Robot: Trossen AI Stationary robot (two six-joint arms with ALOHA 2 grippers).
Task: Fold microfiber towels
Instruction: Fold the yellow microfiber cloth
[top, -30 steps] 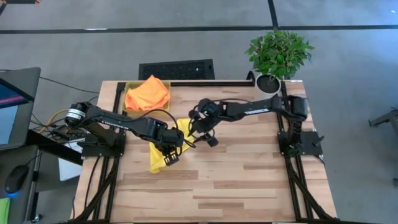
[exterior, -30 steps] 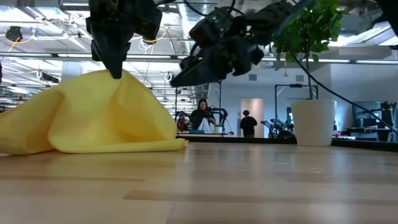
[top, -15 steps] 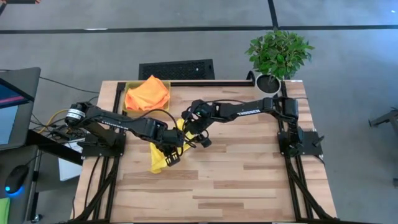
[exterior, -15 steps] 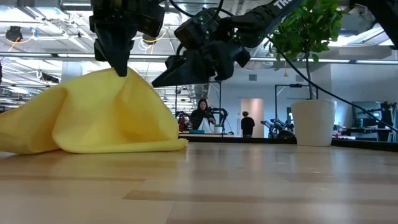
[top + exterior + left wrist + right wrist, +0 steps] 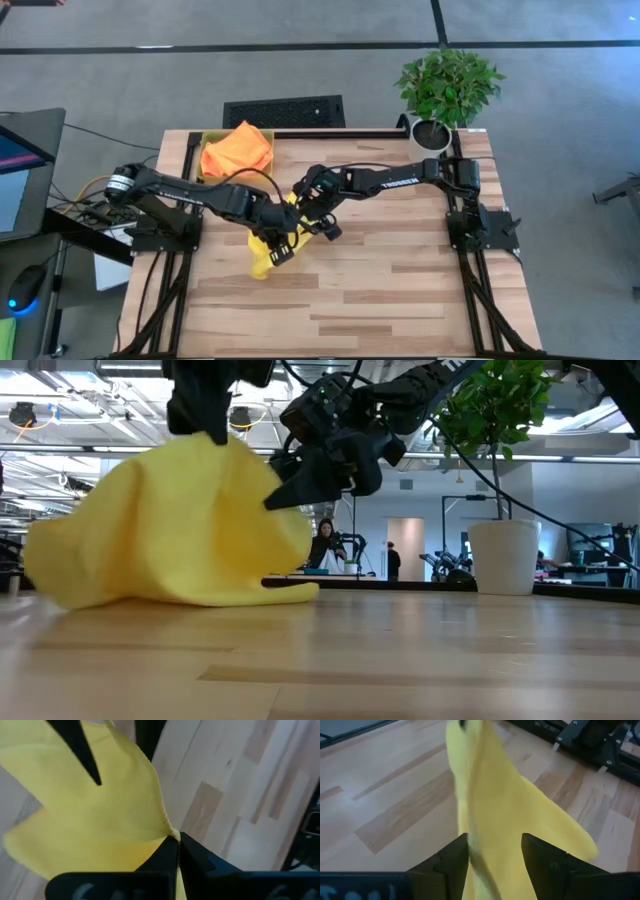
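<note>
The yellow microfiber towel hangs in a bunch from my left gripper, which is shut on its top near the table's middle. The towel's lower folds lie on the wood. My right gripper is open beside it. One finger stands on each side of the hanging cloth. The orange towels lie heaped in a bin at the far left. My left gripper pinches a gathered edge of the yellow towel between its two fingertips, coming from above and pointing steeply down. The cloth hangs slack below the fingers, and its lower part rests on the table. My right gripper: I cannot tell whether its open fingers touch the cloth between them.
A yellow-green bin holds the orange towels at the far left corner. A potted plant stands at the far right corner. Bare wood lies toward the near and right edges. People stand far off in the room behind.
My left gripper has risen, still shut. It has pulled the towel's top higher, so the cloth bunches taller and its left end has slid in along the table. My right gripper, still open, has moved toward the table's left edge and in around the hanging cloth.
</note>
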